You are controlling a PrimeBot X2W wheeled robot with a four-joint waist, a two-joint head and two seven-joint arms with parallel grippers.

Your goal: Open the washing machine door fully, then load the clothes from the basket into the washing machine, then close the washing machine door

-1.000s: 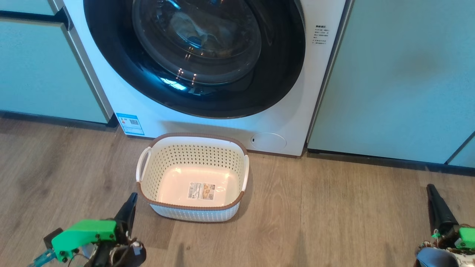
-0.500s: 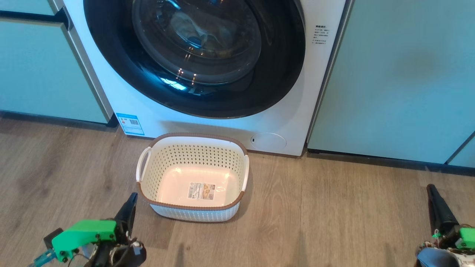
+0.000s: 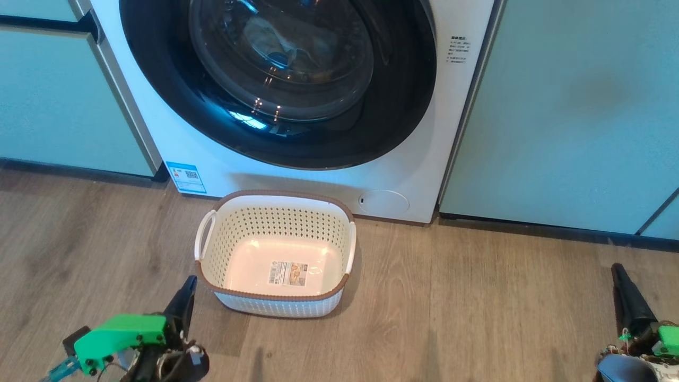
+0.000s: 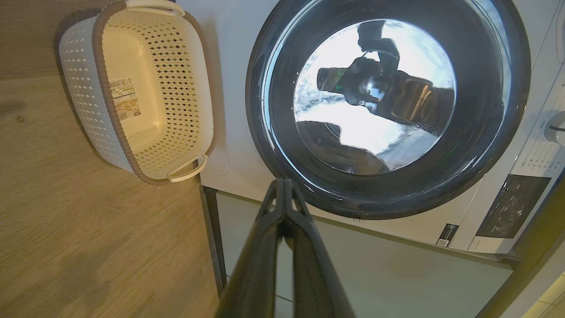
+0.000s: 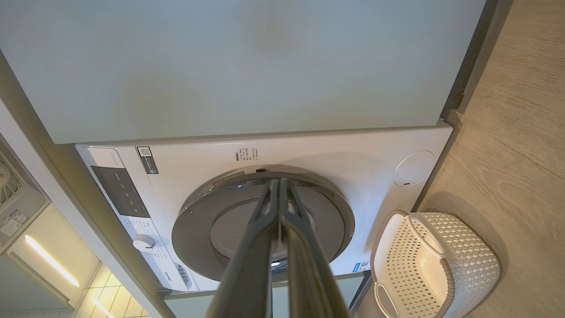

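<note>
Nothing moved, door (image 3: 276, 85) closed over clothes (image 3: 297, 42), basket (image 3: 276, 194) before washing machine (image 3: 297, 183)

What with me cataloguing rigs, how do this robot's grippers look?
Both have two long, dark, tapering fingers. The left gripper carries a bright green bracket, wires and a blue part; the right gripper shows a smaller green piece, wires and a blue-grey housing.

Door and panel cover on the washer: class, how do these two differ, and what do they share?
The door is large; the panel cover is small. The door has a glossy black rim round clear glass; the cover is plain white. The door fills much of the washer front; the cover sits at its lower corner. Both are round and closed.
</note>
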